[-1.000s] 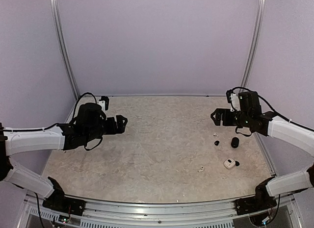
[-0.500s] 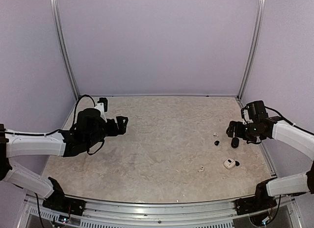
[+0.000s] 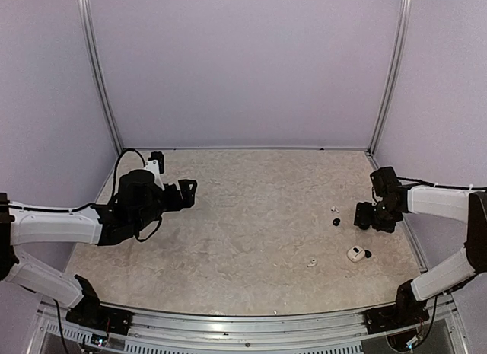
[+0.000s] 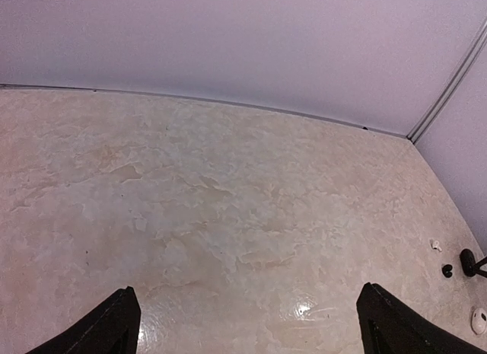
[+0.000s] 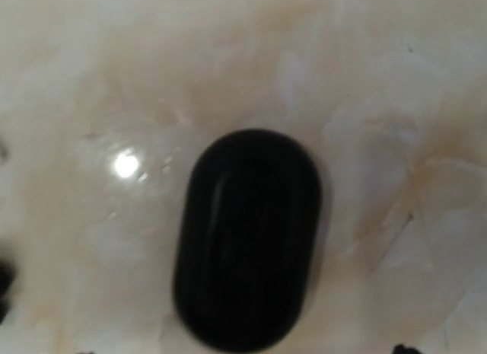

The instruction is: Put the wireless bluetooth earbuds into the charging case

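Observation:
The black oval case lies flat on the table and fills the right wrist view. My right gripper is open and hovers right over it, its fingertips just showing at the bottom edge on either side of the case; the gripper touches nothing. A black earbud and a white earbud lie just left of it. The white case lies nearer, with a black earbud beside it and a white earbud further left. My left gripper is open and empty, far off at the left, and its fingers are wide apart.
The table is beige and mottled, with lilac walls on three sides. The right wall and its rail stand close behind my right arm. The left wrist view shows the white case and black earbud at its far right edge.
My right arm has swung toward the right wall and dropped low, so the gripper now covers the black case. The left arm has barely moved.

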Controlling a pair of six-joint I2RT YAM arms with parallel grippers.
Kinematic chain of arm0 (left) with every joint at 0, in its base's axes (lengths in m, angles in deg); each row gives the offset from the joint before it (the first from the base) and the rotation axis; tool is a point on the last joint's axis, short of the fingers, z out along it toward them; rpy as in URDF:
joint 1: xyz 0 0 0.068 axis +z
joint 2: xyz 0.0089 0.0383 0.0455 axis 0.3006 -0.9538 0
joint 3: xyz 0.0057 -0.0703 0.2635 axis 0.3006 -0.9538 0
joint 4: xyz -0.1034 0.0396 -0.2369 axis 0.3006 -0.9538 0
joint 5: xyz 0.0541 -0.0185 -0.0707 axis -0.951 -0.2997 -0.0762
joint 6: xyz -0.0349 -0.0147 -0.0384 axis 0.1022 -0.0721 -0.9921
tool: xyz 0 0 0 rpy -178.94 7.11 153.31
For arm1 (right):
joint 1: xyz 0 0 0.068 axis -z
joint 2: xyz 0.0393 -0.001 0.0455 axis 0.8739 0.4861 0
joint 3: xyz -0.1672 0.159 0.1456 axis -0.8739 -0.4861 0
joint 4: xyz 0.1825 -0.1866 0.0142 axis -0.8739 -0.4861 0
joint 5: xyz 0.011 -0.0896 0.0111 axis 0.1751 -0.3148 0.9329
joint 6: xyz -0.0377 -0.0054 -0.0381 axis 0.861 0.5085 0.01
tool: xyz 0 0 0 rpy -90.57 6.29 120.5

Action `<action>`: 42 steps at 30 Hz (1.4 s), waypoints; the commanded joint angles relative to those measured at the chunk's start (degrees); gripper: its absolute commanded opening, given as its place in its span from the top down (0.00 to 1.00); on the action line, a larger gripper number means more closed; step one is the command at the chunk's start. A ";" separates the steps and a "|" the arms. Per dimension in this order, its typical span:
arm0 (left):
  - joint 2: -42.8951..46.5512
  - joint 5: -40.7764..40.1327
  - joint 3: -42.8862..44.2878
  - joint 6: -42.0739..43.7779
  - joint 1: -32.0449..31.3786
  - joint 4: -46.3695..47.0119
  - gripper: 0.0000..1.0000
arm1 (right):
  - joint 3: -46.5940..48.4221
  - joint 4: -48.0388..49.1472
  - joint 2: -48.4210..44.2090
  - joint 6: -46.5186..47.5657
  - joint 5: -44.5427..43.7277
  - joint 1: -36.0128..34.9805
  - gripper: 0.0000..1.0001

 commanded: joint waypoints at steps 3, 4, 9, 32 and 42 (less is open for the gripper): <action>-1.26 -1.07 0.75 -0.87 -0.50 1.54 0.01 | -0.02 4.93 4.68 0.36 -2.87 1.71 0.20; -1.31 -1.20 0.83 -0.90 -0.50 1.50 0.01 | 0.00 5.52 5.35 0.53 -3.08 2.03 0.21; -2.13 -1.80 1.41 -1.23 -0.50 0.77 0.01 | 0.04 7.96 8.71 0.53 -1.87 3.48 0.28; -3.11 7.20 0.49 5.03 -0.50 5.44 0.01 | 4.80 5.51 -0.81 6.97 6.11 -1.43 0.70; 4.18 25.40 -7.04 25.31 -2.48 18.64 0.01 | 12.68 5.84 -5.73 16.46 24.34 -19.64 0.68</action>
